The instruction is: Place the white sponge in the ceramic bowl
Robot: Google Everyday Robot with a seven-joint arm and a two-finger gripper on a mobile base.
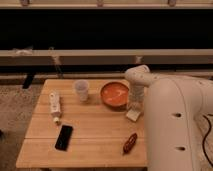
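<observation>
The white sponge (pixel 132 115) is a small off-white block lying on the wooden table (pixel 95 125), just right of the bowl's front edge. The ceramic bowl (pixel 114 94) is round, orange and glossy inside, and nothing shows in it. My gripper (pixel 134 106) points down right above the sponge, at the bowl's right side, and seems to touch the sponge. My large white arm (pixel 172 120) fills the right of the camera view and hides the table's right edge.
A translucent cup (pixel 81 90) stands left of the bowl. A long white labelled tube (pixel 54 106) lies near the left edge. A black phone (pixel 63 137) lies at the front left. A reddish-brown object (pixel 130 143) lies at the front right. A bench rail runs behind.
</observation>
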